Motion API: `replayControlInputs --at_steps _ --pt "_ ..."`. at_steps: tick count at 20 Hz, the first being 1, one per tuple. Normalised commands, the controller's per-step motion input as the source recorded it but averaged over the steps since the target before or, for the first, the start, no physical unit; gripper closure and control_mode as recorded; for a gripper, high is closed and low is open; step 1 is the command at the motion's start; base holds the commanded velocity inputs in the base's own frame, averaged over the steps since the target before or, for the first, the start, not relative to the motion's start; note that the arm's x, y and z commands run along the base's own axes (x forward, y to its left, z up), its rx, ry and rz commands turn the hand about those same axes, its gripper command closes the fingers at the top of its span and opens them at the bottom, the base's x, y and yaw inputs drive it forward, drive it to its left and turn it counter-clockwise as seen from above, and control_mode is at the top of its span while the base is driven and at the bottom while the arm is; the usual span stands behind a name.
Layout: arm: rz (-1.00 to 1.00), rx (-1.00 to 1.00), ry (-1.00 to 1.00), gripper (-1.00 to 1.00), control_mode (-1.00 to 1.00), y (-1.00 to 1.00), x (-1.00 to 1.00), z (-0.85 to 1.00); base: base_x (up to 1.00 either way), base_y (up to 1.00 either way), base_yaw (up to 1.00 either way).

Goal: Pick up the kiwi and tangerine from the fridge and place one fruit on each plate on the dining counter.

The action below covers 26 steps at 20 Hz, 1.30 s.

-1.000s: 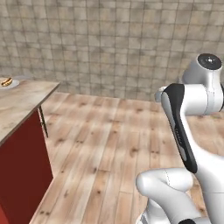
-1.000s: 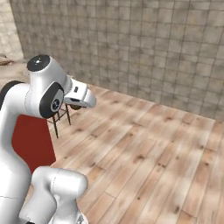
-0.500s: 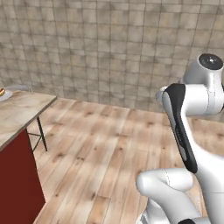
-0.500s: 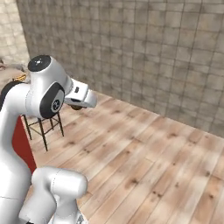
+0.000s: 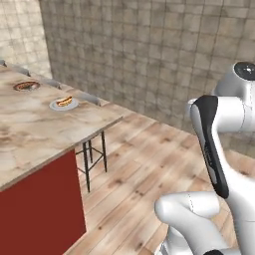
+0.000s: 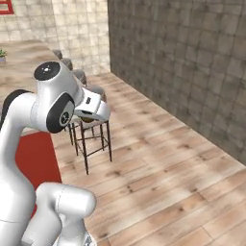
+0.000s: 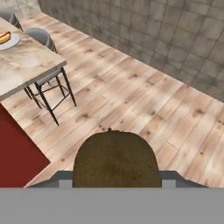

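Clamped in the tool point(image 7: 116, 175), the kiwi point(image 7: 115, 159) fills the bottom centre of the hand view as a dark brownish-green dome, the jaws standing wide apart against its sides, so the fruit rides in the air above the wooden floor point(image 7: 144, 94) and well short of the tabletop point(image 5: 35, 132). In the right base view the tool's white housing juts out from the arm's upper joint, with a sliver of the brown fruit point(image 6: 86, 118) showing under it. Just beyond, a grey-seated stool point(image 7: 41, 38) on thin black legs stands tucked against the near end of the beige-brown marbled dining tabletop, whose red base point(image 5: 42, 209) drops to the floor. On the stone top, near that end, sits a pale grey-white plate point(image 5: 63, 104) carrying a hot dog in a bun point(image 5: 64, 101); the same plate shows at the upper left corner of the hand view. Farther along the tabletop lies a dark plate with a reddish-brown rim point(image 5: 27, 86), well apart from the pale one; what it holds, if anything, is too small to tell. More grey stools line the far side of the tabletop. Behind everything rises a wall of grey-brown stone tiles point(image 5: 149, 55), meeting a paler tiled wall point(image 5: 17, 30) at the corner.
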Motion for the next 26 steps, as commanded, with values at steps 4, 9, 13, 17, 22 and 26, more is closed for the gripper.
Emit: replayControlInputs --at_steps 4,9,13,17,22,26 --pt "0.00 0.00 0.00 1.00 1.00 0.00 0.00 0.00 1.00 -0.27 0.62" --pt "0.00 0.00 0.00 1.00 1.00 0.00 0.00 0.00 0.98 -0.57 0.46" --pt "0.00 0.00 0.00 1.00 1.00 0.00 0.00 0.00 0.92 -0.56 0.47" --pt "0.00 0.00 0.00 1.00 1.00 0.00 0.00 0.00 0.76 -0.30 0.49" --pt "0.00 0.00 0.00 1.00 1.00 0.00 0.00 0.00 0.48 -0.04 0.44" --pt "0.00 0.00 0.00 1.00 1.00 0.00 0.00 0.00 0.59 -0.24 0.31"
